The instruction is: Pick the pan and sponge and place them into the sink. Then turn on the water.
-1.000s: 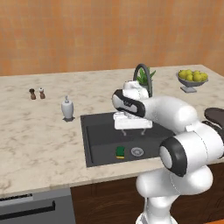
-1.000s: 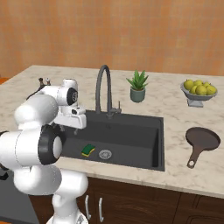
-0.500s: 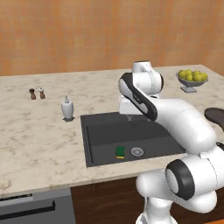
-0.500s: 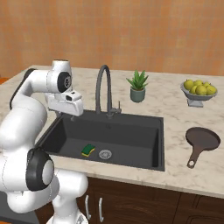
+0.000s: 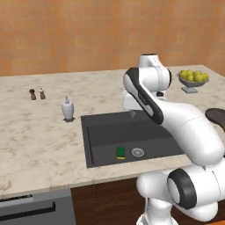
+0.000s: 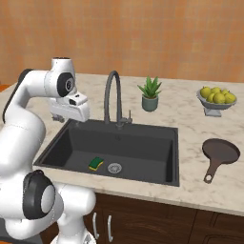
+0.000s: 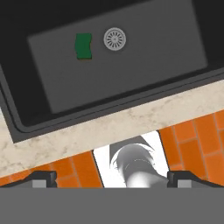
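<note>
Already the sponge (image 6: pixel 96 163) lies in the sink (image 6: pixel 143 135) beside the drain. Stiff and likely heavy, the pan (image 6: pixel 220 152) sits on the bench at right; its short handle (image 6: pixel 211 172) looks the best hold. The fingers (image 7: pixel 112 178) stand wide apart, empty.

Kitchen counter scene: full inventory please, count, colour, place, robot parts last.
sink: 1, dark grey, set in the counter
sponge: 1, green over yellow, on the sink floor left of the drain
drain: 1, silver, sink floor
faucet: 1, dark, arched, behind the sink, no water
pan: 1, dark brown, on the counter right of the sink
plant: 1, green in a grey pot, behind the sink
fruit bowl: 1, grey, yellow-green fruit, far right
soap dispenser: 1, white, left of the sink
shakers: 2, small, far left
claw: 1, above the sink's front edge, empty, fingers wide apart
</note>
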